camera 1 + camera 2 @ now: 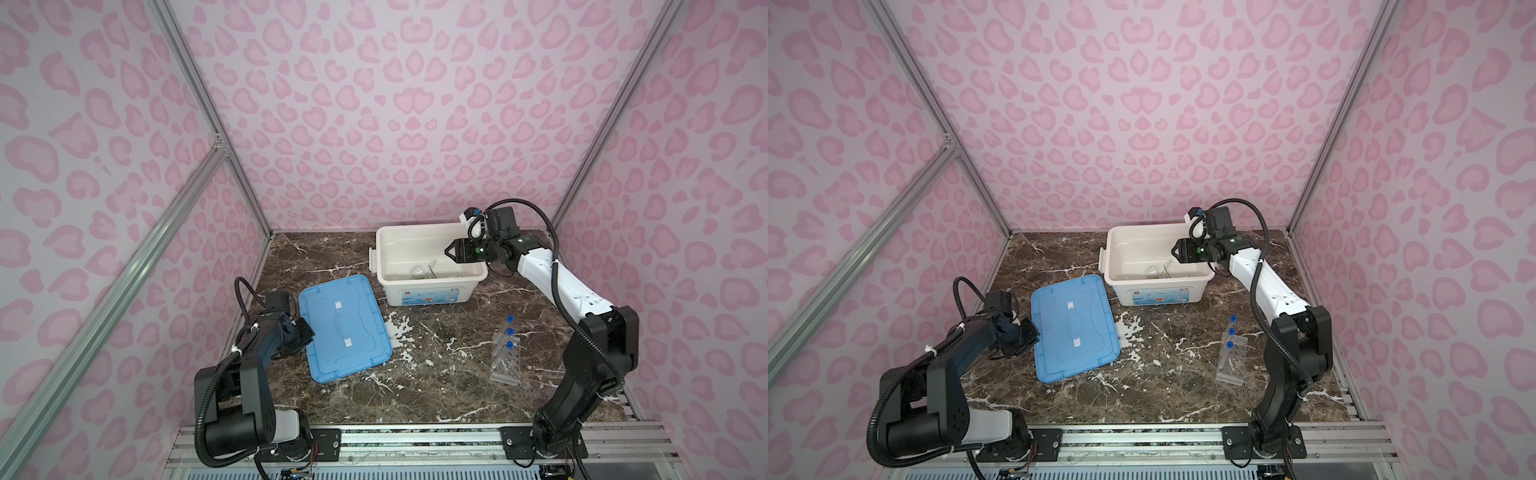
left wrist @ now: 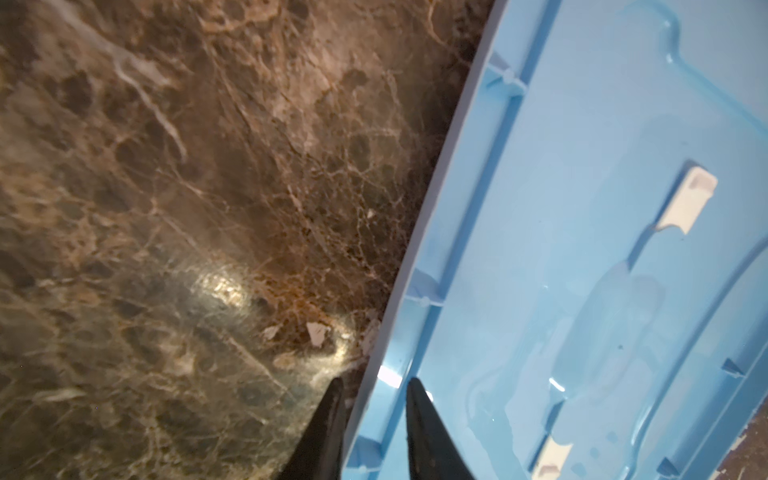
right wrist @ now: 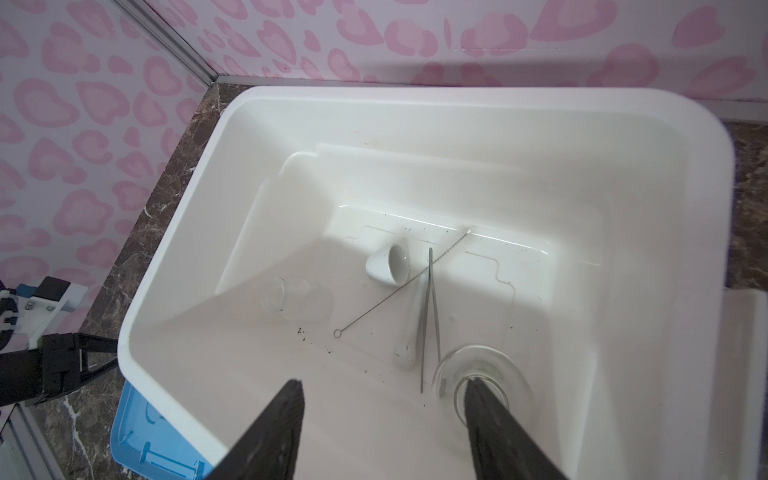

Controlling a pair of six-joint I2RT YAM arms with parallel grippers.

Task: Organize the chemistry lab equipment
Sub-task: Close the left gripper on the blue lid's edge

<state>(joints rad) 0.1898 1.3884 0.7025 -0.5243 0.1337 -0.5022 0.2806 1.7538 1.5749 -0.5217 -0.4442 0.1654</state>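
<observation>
My left gripper [image 2: 374, 384] [image 1: 306, 330] is at the left edge of the blue lid [image 1: 345, 328] [image 2: 582, 249], one finger outside the rim and one inside, closing on it. My right gripper [image 3: 384, 386] [image 1: 449, 250] hangs open over the white bin [image 3: 166, 232], holding nothing. In the bin lie a small white mortar bowl [image 3: 388, 266] on its side, a clear glass test tube, a clear beaker [image 3: 297, 299] on its side and a second beaker [image 3: 482, 361] below one finger. On the table stands a clear tube rack [image 1: 507, 359] with three blue-capped test tubes [image 1: 509, 332].
Metal tweezers [image 3: 430, 316] and a thin wire brush [image 3: 399, 286] also lie in the bin. The bin [image 1: 382, 249] stands at the back of the dark marble table [image 1: 436, 374]. Pink patterned walls close in three sides. A rail [image 1: 415, 444] runs along the front.
</observation>
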